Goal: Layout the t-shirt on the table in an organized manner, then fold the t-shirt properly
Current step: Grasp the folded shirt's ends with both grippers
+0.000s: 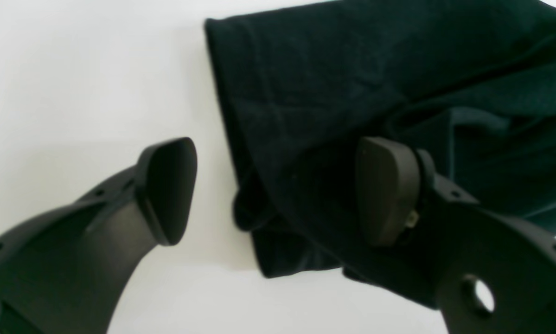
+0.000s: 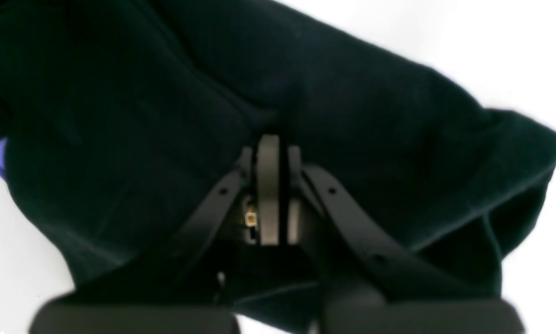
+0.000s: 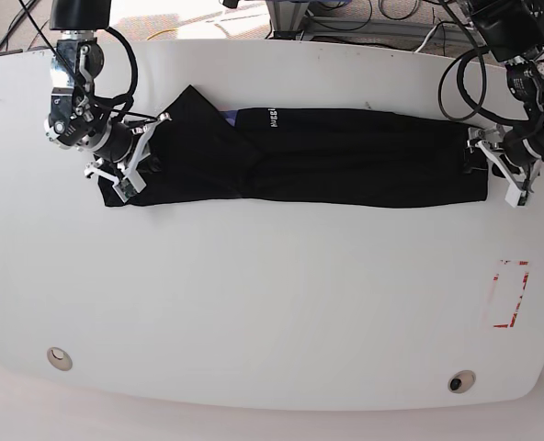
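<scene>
The t-shirt (image 3: 327, 156) lies as a long, narrow black band across the upper half of the white tabletop (image 3: 254, 303) in the base view, reaching from the upper left of the frame to the upper right. Small white lettering (image 3: 274, 118) shows on its top edge just left of centre, with a sliver of purplish patch (image 3: 228, 116) beside it. At the left end the cloth is bunched and folded over itself in a slanting flap; the right end is flat and squared off.

The right claw (image 3: 136, 152) sits at the left of the base view, on the bunched end of the shirt. In the right wrist view its two pads (image 2: 269, 185) are pressed together at frame centre, clenched on a pinch of the black fabric (image 2: 352, 116), which fills most of that frame and drapes off toward the right edge.

The left claw (image 3: 497, 165) is at the right of the base view, at the squared end of the shirt. In the left wrist view it is released, its jaws spread wide: one pad (image 1: 169, 190) hangs over bare tabletop at lower left, the other (image 1: 386, 190) is over the cloth at lower right, with the shirt's folded edge (image 1: 268, 185) between them. It grips nothing.

A red tape rectangle (image 3: 509, 294) marks the tabletop at lower right, well apart from the shirt, and two small round holes (image 3: 59, 357) sit near the bottom edge
</scene>
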Robot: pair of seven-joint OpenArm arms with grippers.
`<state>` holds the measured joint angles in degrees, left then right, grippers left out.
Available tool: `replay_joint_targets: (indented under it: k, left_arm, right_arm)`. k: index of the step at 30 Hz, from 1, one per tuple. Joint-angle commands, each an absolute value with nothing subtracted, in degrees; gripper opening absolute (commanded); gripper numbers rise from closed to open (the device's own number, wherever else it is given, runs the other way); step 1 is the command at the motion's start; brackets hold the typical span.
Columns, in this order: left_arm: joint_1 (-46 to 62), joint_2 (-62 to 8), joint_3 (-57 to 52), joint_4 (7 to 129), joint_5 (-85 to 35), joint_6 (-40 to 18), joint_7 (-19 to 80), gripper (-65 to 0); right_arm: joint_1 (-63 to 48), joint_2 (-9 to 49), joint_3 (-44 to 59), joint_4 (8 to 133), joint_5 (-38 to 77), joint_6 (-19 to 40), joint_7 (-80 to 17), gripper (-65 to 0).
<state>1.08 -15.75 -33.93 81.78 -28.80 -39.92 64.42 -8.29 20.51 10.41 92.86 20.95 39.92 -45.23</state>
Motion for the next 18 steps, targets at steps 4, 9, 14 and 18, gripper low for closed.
replay_joint_targets:
  k: [4, 9, 14, 18]
  left_arm:
    - [0.3, -16.1, -30.8, 80.5, -29.5, -40.0, 63.4, -14.6]
    - [0.4, -16.1, -27.6, 76.3, -29.5, -40.0, 60.7, -15.1]
    - [0.7, -16.1, -27.1, 74.9, -29.5, -40.0, 59.2, -15.6]
    - [0.8, -16.1, -27.0, 75.1, -29.5, -40.0, 59.2, -26.8]
  right_arm:
    - [-7.8, 21.3, 10.8, 94.0, 21.6, 40.0, -44.2, -63.1]
    - [-7.8, 20.4, 10.9, 94.0, 21.6, 40.0, -44.2, -63.1]
    - [-7.8, 20.3, 10.9, 94.0, 21.6, 40.0, -44.2, -63.1]
    - [-7.8, 20.3, 10.9, 94.0, 21.6, 40.0, -44.2, -63.1]
